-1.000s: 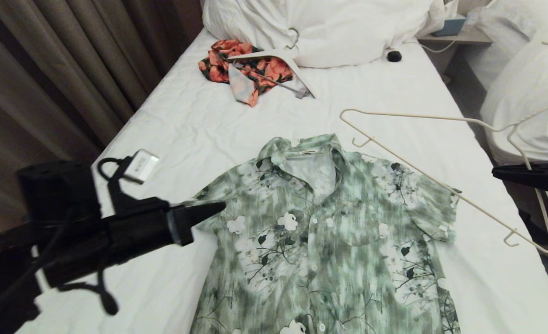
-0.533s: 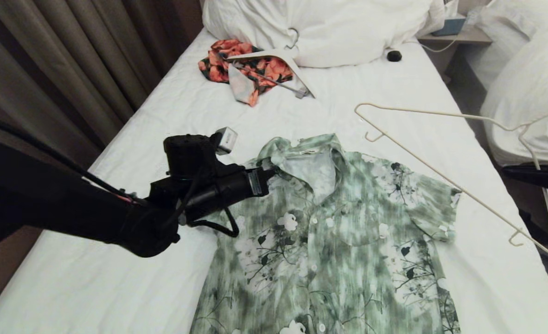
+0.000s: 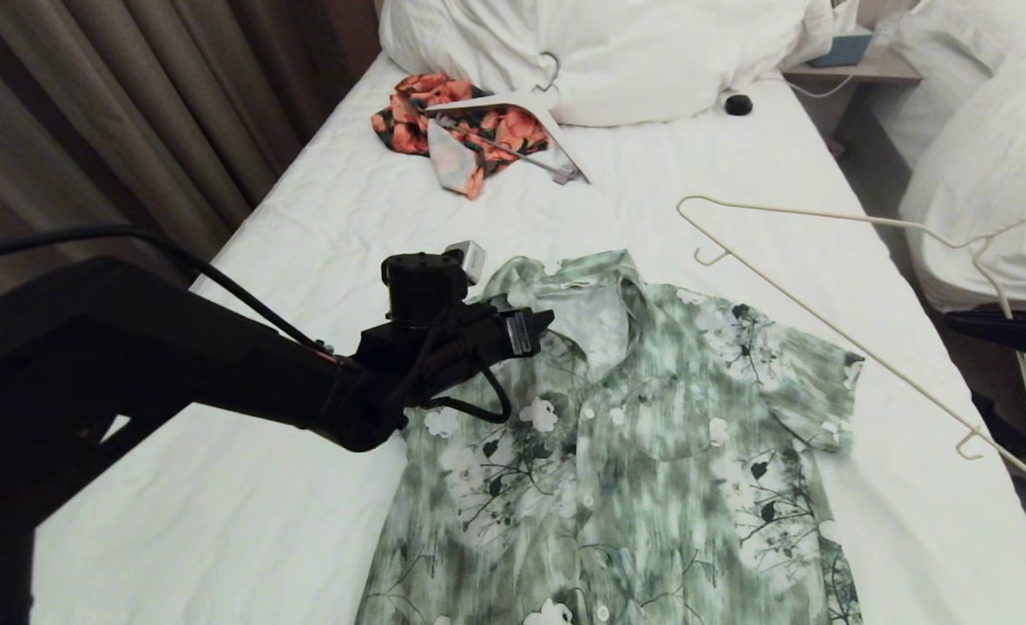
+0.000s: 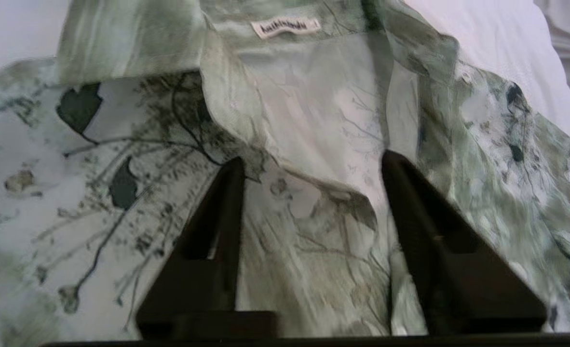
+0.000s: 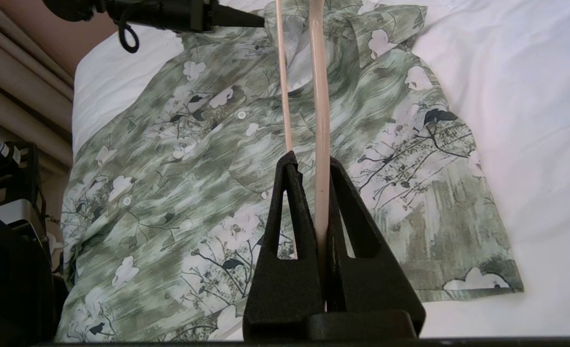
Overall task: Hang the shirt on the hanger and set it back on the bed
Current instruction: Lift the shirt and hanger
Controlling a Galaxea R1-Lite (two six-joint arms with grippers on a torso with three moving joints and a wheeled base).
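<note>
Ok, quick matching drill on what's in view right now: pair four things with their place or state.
Things:
1. left gripper
2. right gripper
3. shirt
4. orange floral garment

States:
a. bunched near the pillows
b. spread flat on the bed
c. open over the collar
d. shut on the hanger

Pairs: 1-c, 2-d, 3-b, 4-a

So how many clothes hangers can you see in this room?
2. The thin cream hanger is held by the right gripper above the bed's right side. The thick white hanger lies on the orange garment near the pillows.
</note>
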